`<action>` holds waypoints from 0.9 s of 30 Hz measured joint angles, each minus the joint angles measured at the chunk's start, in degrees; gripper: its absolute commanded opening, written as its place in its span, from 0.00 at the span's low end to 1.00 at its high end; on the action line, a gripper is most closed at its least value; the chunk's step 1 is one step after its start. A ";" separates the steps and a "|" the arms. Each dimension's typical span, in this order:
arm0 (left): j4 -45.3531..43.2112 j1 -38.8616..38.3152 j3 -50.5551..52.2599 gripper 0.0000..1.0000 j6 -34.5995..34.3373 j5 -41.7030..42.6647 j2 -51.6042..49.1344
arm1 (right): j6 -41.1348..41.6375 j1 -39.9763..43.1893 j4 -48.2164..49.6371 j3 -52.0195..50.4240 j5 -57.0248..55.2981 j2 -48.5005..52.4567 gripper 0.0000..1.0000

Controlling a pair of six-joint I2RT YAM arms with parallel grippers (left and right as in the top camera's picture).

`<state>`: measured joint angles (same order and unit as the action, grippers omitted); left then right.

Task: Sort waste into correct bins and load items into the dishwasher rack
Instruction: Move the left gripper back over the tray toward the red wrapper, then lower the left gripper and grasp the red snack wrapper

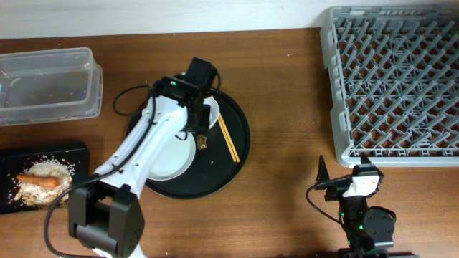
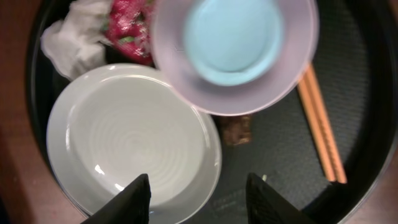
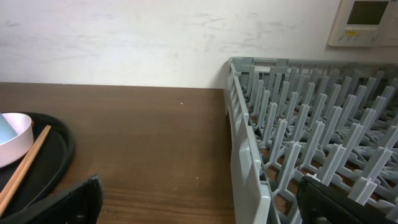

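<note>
The left gripper hovers with its fingers partly open and nothing between them, low over the round black tray. Directly beneath and just ahead of it lie the rim of the one white plate and the one small dark brown bit. Further ahead stands the one light-blue cup. To the gripper's right are the two chopsticks, side by side, and ahead to its left the one crumpled tissue and one red wrapper. Waste sorting looks to be the step in hand, probably the brown bit. Taking it would call for a straight descent and a narrow pinch clear of plate and cup. Well off the tray sit two bins: the black bin, holding one carrot and rice scraps, and the clear tub. The right gripper is parked, wide open and empty, with the single dishwasher rack beside it.
</note>
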<state>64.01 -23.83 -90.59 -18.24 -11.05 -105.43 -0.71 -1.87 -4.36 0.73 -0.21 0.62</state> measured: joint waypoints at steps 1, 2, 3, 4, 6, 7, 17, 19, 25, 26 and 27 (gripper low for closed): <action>0.48 0.90 0.00 0.49 -0.55 -0.15 0.00 | 0.02 0.00 0.02 0.00 0.02 0.00 0.98; 0.96 1.51 0.00 0.49 -1.22 -0.17 -0.02 | 0.00 0.00 0.00 0.00 0.00 0.00 0.98; 1.49 2.49 0.00 0.50 -2.40 -0.17 0.00 | -0.02 0.00 0.02 0.00 0.02 0.00 0.98; 1.53 3.50 0.00 0.54 -3.41 -0.20 0.00 | -0.02 0.00 0.02 0.00 0.00 0.00 0.98; 0.83 6.08 0.00 0.55 -5.31 -0.13 0.00 | 0.02 0.00 0.02 0.00 0.00 0.00 0.98; 0.35 7.63 0.00 0.59 -5.92 -0.04 0.00 | 0.02 0.00 0.00 0.00 0.02 0.00 0.98; -14.49 15.08 0.00 0.86 -3.91 4.66 -0.02 | 0.00 0.00 0.02 0.00 0.02 0.00 0.98; -14.21 17.11 -0.83 0.93 0.57 10.27 -0.50 | 0.00 0.00 0.02 0.00 0.00 0.00 0.98; -19.28 20.41 -3.63 0.82 14.21 15.32 -5.25 | 0.04 0.00 0.02 0.00 0.00 0.00 0.98; -20.17 20.37 -3.72 0.74 15.19 15.13 -6.97 | 0.00 0.00 0.02 0.00 0.02 0.00 0.98; -20.52 20.35 -3.72 0.70 15.74 15.13 -8.35 | 0.00 0.00 0.02 0.00 0.00 0.00 0.98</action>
<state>43.48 -3.49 -94.30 -2.50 4.08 -113.78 -0.71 -1.87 -4.34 0.73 -0.21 0.62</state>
